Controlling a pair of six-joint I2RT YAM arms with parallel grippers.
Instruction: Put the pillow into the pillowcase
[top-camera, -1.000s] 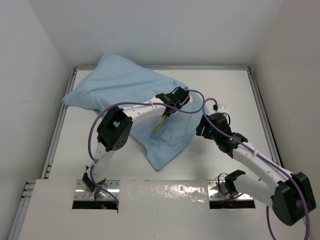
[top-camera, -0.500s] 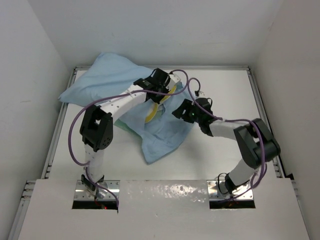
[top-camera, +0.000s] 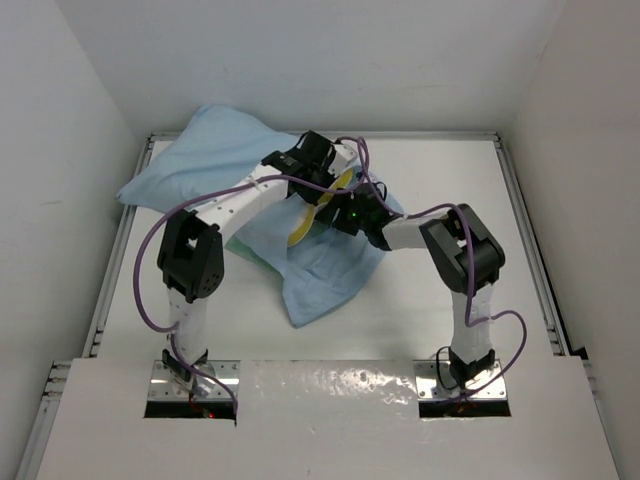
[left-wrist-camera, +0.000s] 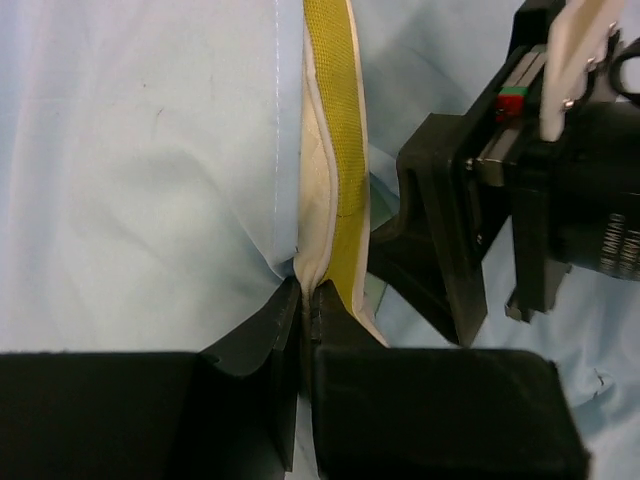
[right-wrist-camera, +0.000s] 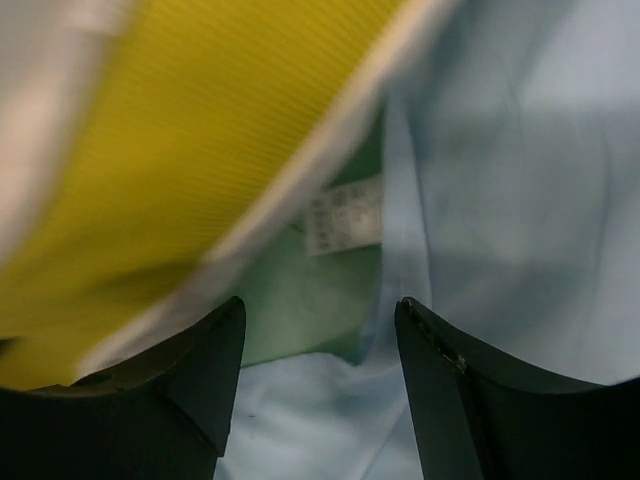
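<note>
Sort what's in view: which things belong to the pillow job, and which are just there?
Job:
- cream-white pillow with yellow edge band
- thin light-blue pillowcase, sea-green inside
- left hand, shut on the pillow's edge
- right hand, open beside that edge

Just there:
- white table
- purple cables on the arms
- white enclosure walls

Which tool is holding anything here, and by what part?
The left tool is shut on the pillow, pinching its yellow edge band. The right tool is open, holding nothing.

Left hand (left-wrist-camera: 305, 300) clamped (right hand (right-wrist-camera: 318, 330) agape)
</note>
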